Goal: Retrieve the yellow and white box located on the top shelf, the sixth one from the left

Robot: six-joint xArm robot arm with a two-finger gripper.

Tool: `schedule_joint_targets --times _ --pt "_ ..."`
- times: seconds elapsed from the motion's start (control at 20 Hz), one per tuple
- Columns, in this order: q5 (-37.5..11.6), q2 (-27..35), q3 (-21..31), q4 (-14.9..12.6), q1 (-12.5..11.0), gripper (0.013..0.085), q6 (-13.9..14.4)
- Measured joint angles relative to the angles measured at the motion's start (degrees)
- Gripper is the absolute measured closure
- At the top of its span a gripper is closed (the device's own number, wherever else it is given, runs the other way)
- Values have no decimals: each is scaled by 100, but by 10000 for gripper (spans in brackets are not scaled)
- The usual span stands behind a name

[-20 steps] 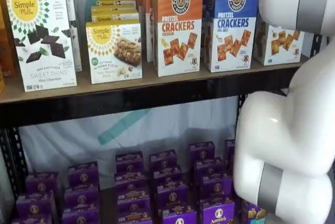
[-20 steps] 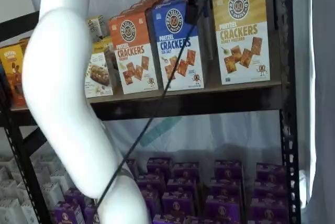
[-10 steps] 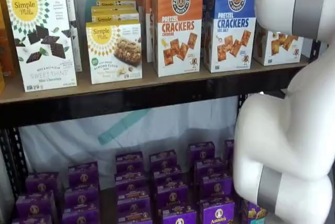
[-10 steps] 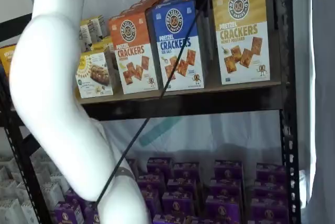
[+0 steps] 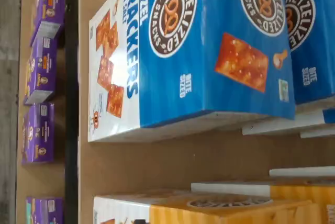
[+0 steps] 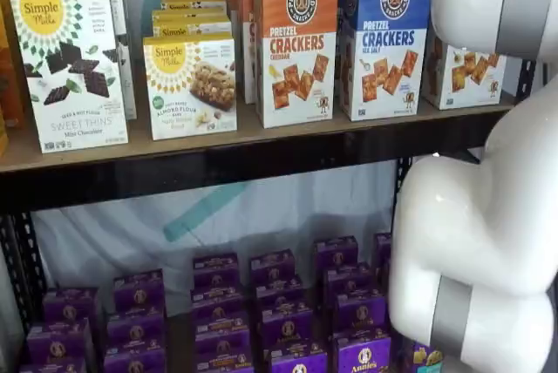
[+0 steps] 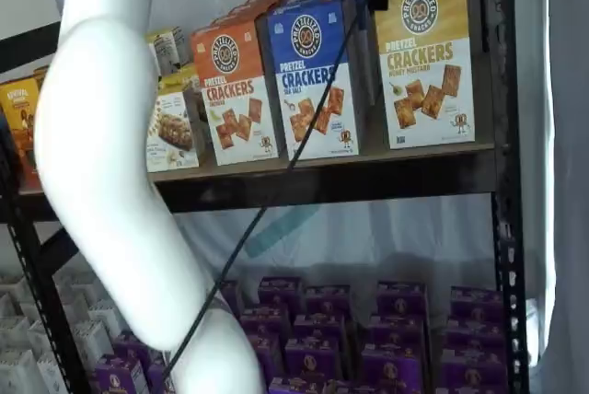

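Black-railed and tan-boarded, the top shelf (image 7: 368, 159) carried the yellow and white box (image 7: 423, 58) at its right-hand end in a shelf view, just beside the blue sea-salt cracker box (image 7: 313, 76), with a narrow gap between them. The gripper was not clearly seen in either shelf view, only the white arm (image 7: 110, 191) and its cable; its jaws were taken as fully released. It was judged that the approach should be centred on the yellow box, clear of its blue neighbour.

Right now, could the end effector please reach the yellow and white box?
Probably yes: the yellow and white box stands at the top shelf's front edge, apart from the blue box.
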Motion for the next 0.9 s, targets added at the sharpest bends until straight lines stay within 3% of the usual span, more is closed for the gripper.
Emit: schedule_joint_targets --times 0.55,0.9 --pt "-193 273 -150 -386 403 130 197" --pt "-318 415 -202 -535 500 130 197"
